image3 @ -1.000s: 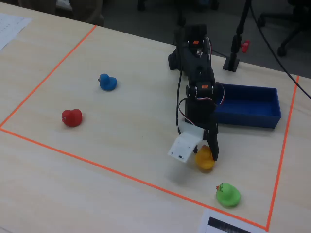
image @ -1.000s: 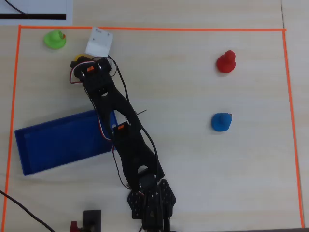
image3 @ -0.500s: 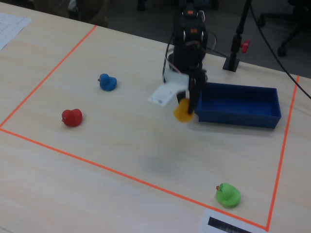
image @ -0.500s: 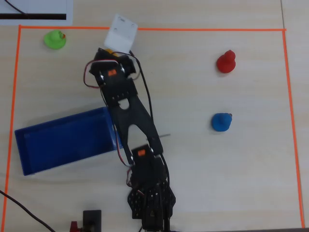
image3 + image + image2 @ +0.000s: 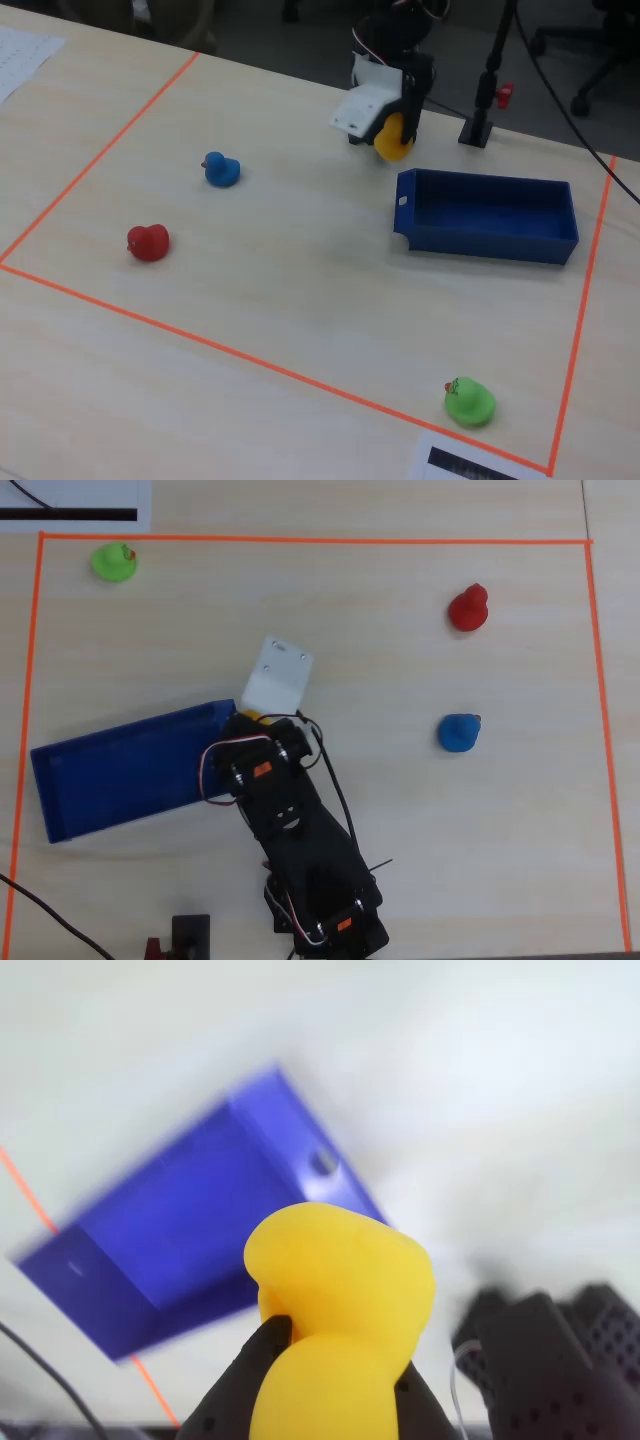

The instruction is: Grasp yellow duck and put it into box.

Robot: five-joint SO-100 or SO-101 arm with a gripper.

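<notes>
The tool (image 5: pixel 392 140) is clamped on the yellow duck (image 5: pixel 390 136), lifted clear of the worktop (image 5: pixel 300 260). In the fixed view the duck hangs just beyond the labelled short end of the box (image 5: pixel 486 240), outside its walls; the box's long axis runs away to the right. By judgement, carrying the duck along that axis precedes release.

The arm (image 5: pixel 300 830) is black plastic, built of blocky servo housings, two of them bearing small orange labels in the overhead view. Thin red, white and black wires loop along its joints. The gripper (image 5: pixel 385 125) carries a white boxy head (image 5: pixel 277 676) with small screw holes. In the wrist view its fingers (image 5: pixel 245 1380) are matte black.
</notes>
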